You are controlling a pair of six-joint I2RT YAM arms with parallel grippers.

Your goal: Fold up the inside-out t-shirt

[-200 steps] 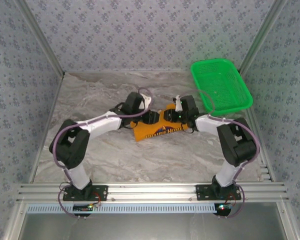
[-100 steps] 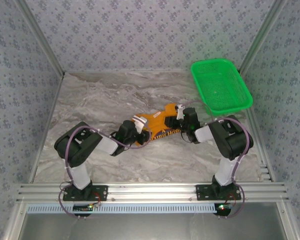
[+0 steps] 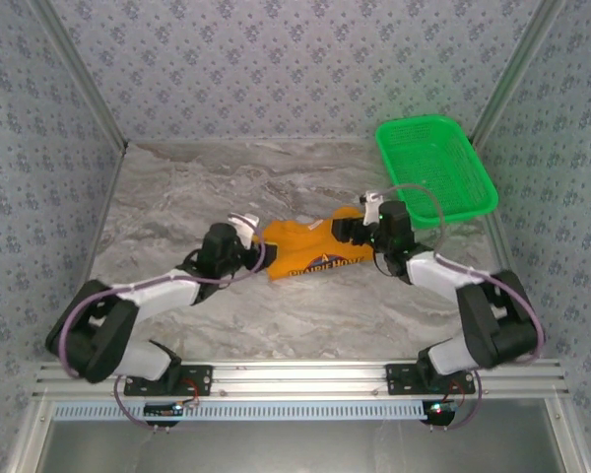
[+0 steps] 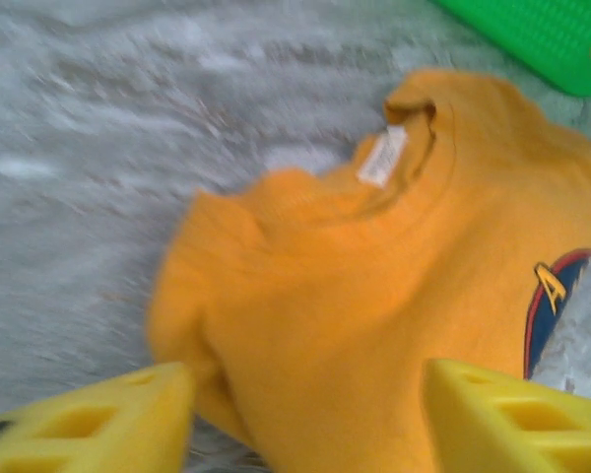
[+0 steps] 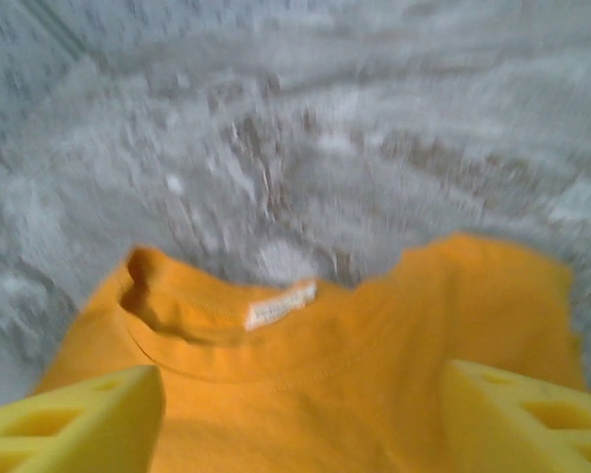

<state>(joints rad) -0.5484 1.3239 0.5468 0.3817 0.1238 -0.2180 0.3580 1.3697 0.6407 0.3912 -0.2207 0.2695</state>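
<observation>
The orange t-shirt [image 3: 310,252] lies on the table as a long folded strip, its dark blue and white print facing up along the near edge. My left gripper [image 3: 259,254] sits at its left end and my right gripper [image 3: 358,232] at its right end. In the left wrist view the yellow fingers [image 4: 89,424] stand wide apart, the left gripper [image 4: 305,424] open over the t-shirt [image 4: 374,296], whose white neck tag [image 4: 382,158] shows. The right gripper [image 5: 300,424] is likewise open above the collar of the t-shirt [image 5: 325,384] and its tag [image 5: 279,305].
A green mesh basket [image 3: 438,182] stands at the back right, close behind the right gripper; its corner [image 4: 542,39] shows in the left wrist view. The grey marbled table [image 3: 177,197] is bounded by patterned walls on three sides.
Both grippers have opened and let the t-shirt down. The left arm has swung down and left, now stretched low. The right arm has shifted right. The shirt lies flatter and a little longer.
</observation>
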